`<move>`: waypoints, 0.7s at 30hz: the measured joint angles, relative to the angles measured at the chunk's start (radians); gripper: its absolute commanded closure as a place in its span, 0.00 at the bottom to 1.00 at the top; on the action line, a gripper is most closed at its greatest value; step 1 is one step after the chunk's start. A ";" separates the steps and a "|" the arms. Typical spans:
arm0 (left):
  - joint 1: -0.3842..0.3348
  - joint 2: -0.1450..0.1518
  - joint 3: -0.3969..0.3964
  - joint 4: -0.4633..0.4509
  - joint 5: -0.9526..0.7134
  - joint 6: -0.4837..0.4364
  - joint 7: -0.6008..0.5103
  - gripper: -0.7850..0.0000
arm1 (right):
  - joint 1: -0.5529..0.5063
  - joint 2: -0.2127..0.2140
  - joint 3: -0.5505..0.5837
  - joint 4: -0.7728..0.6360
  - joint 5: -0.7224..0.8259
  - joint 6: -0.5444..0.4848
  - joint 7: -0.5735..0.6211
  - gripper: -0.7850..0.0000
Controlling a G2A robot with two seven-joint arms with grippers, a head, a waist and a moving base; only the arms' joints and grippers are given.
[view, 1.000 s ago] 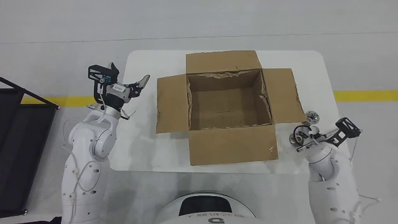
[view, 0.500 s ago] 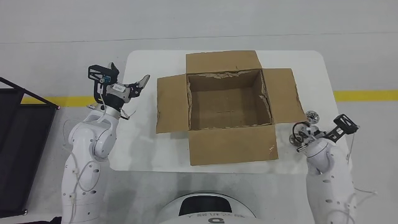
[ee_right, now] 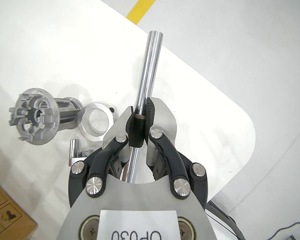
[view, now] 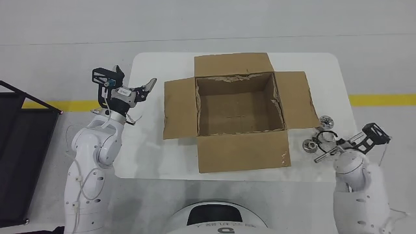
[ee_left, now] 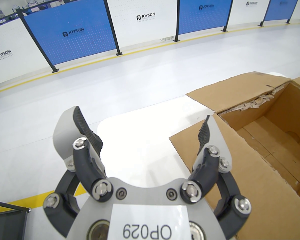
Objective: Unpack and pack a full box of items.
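Box [view: 242, 151] sits open, empty. Right fingers [ee_right: 162, 116] clamp rod [ee_right: 150, 76], still beside parts [ee_right: 37, 118] near desk [ee_right: 65, 38] edge. Left fingers [ee_left: 67, 128] spread wide, empty, unmoved. Repacking likely begins.

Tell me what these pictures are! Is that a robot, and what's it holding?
Yes, it is a robot with two arms. One picture comes from a camera up on the robot, looking down at a white table. The other two come from little cameras on its wrists, so you see each end effector, the part that grabs, up close. On the table sits an open cardboard box, which looks empty inside. Beside it lie shiny metal parts, among them a ring and a flanged part. The left end effector is open and holds nothing, near the box. The right end effector is shut on a shiny metal rod, near the table's edge.
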 measured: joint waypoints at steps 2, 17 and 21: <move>0.000 0.000 0.000 0.000 0.000 0.000 0.000 0.00 | -0.029 0.000 0.042 -0.026 0.073 -0.048 0.001 1.00; 0.000 0.000 0.000 0.000 0.000 0.000 0.000 0.00 | -0.071 0.014 0.225 -0.035 0.523 -0.329 0.194 1.00; 0.000 0.000 0.000 0.000 0.000 0.000 0.000 0.00 | -0.066 0.027 0.290 -0.021 0.673 -0.363 0.349 1.00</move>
